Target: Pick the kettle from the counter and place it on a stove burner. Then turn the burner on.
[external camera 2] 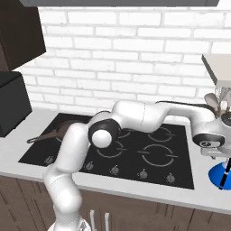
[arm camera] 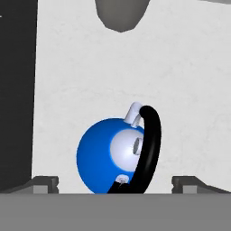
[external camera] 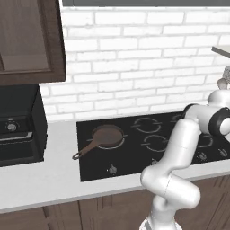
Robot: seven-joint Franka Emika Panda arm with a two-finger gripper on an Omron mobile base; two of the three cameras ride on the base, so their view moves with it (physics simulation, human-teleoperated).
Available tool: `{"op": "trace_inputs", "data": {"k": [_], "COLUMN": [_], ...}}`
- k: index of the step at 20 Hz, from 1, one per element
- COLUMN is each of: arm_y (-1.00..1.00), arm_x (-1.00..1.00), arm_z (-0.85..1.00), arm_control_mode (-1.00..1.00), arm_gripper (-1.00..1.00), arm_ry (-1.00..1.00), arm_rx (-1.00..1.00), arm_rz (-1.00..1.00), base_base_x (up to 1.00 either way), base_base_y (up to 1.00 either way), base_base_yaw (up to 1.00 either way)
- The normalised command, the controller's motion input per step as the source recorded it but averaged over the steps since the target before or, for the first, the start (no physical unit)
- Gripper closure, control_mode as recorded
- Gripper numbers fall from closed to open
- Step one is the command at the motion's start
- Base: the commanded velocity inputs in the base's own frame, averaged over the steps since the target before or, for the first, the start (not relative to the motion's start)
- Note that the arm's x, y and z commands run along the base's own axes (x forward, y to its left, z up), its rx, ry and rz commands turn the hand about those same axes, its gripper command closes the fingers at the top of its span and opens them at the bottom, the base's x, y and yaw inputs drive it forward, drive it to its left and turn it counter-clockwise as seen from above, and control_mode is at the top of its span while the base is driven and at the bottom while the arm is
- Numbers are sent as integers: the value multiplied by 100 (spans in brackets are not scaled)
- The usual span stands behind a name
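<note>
Blue, round and glossy, the small kettle [arm camera: 101,158] with its black arched handle stands on the pale grey-white counter [arm camera: 90,76], just off the right edge of the black glass stove [external camera 2: 135,151]. The tool [arm camera: 115,182] hangs directly above it, fingertips [arm camera: 45,182] spread apart on either side, gripping nothing.

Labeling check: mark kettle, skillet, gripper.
kettle [arm camera: 97,153], hand view, on its blue body left of the handle.
skillet [external camera: 107,136], left base view, on the pan's inside.
gripper [arm camera: 115,184], hand view, midway between fingertips.
</note>
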Motion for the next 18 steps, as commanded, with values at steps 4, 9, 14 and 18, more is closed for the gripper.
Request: {"op": "trace_inputs", "data": {"k": [4, 9, 14, 18], "arm_y": [1, 0, -3, -9], "arm_x": [-16, 0, 3, 2], "arm_z": [-2, -9, -1, 0], "arm_control_mode": [-100, -100, -100, -100], "arm_gripper": [-100, -100, -100, -100], "arm_ry": [-3, 0, 0, 0], "arm_rx": [0, 0, 2, 12], "arm_rz": [0, 0, -2, -4], "base_base_x": [0, 0, 0, 0], "base_base_y": [0, 0, 0, 0], "base_base_yaw": [0, 0, 0, 0]}}
